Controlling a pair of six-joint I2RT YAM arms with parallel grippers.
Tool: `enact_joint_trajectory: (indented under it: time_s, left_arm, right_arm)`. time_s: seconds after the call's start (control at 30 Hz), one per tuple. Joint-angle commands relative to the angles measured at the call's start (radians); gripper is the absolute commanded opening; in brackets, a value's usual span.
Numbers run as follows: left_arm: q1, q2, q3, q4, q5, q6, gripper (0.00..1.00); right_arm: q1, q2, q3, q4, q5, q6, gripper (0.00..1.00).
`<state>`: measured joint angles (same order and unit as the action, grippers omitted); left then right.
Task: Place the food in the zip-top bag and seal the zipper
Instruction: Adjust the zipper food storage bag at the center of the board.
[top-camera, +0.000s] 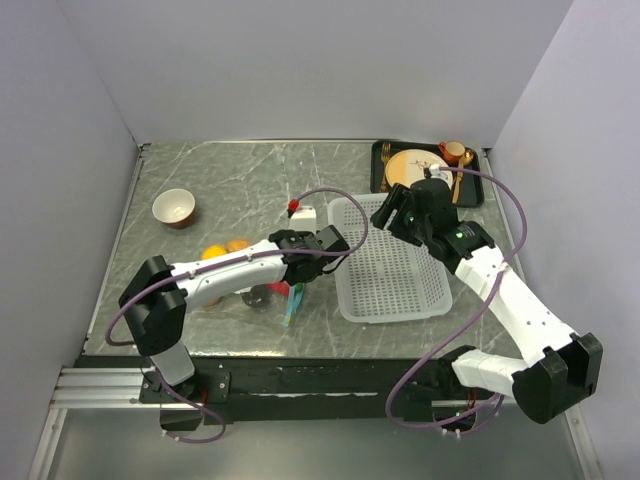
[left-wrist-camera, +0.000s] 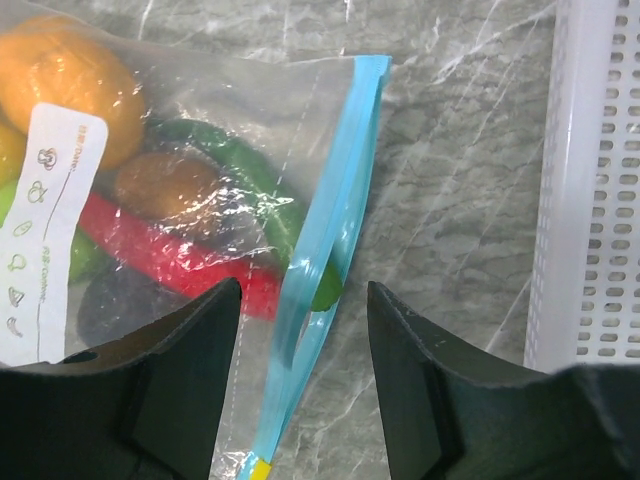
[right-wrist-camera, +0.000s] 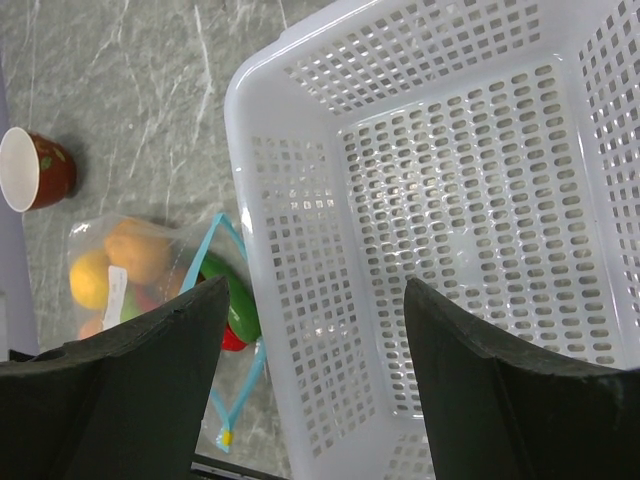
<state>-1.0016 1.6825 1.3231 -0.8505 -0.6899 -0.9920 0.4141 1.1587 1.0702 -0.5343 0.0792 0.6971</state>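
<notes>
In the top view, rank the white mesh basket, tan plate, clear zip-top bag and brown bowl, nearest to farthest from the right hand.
From the right hand:
1. white plastic mesh basket, directly beneath it.
2. round tan plate, just behind it.
3. clear zip-top bag of toy food, left, under the left arm.
4. brown bowl with a white inside, far left.

Beside your work: white mesh basket, bowl and tray on the grey marble counter.
You see the basket right of centre and the bowl, brown outside, white inside, well apart at far left. The black tray in the far right corner carries a tan plate, a small cup and golden cutlery.
</notes>
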Motion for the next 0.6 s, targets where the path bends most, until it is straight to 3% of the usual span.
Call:
enact_joint_trajectory:
  time_s: [0.0, 0.4, 0.57]
  left_arm:
    - [0.006, 0.046, 0.057, -0.004, 0.010, 0.032, 0.58]
    - [0.008, 0.078, 0.099, -0.096, -0.045, 0.024, 0.43]
    - [0.008, 0.092, 0.102, -0.113, -0.068, 0.023, 0.30]
  right_arm:
    - [-0.014, -0.028, -0.021, 0.036, -0.009, -0.011, 0.78]
    - [-0.038, -0.040, -0.033, 0.037, -0.022, -0.015, 0.78]
    - [-0.047, -0.042, -0.035, 0.040, -0.030, -0.015, 0.78]
